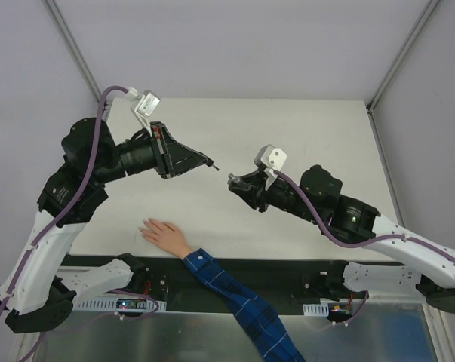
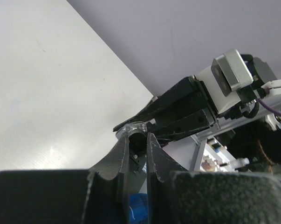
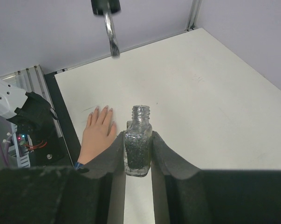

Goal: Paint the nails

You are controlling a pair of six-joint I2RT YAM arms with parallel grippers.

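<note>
Top view. Shows the left gripper (image 1: 206,160) and the right gripper (image 1: 232,181) raised over the white table (image 1: 302,136), tips turned toward each other, near but not touching. Shows a thin dark point sticking out past the left tip. Places a pale hand (image 1: 165,232) flat on the table close to its near edge, below the left gripper, arm in a blue plaid sleeve (image 1: 242,302).

Left wrist view. Shows the two dark fingers (image 2: 155,156) drawn tight on the small dark top of a brush (image 2: 136,139), no gap to either side. Takes in the right gripper just beyond, black, with a white block on its back. Catches a scrap of blue plaid low between the fingers.

Right wrist view. Shows the jaws clamped on a small glass bottle (image 3: 138,149), upright, neck open, dark glittery fill inside. Shows the brush hanging from the top edge, shiny stem down, above and beyond the bottle. Puts the nails (image 3: 104,108) at the tips of the spread hand, on the table left of the bottle, well apart from the brush.
</note>
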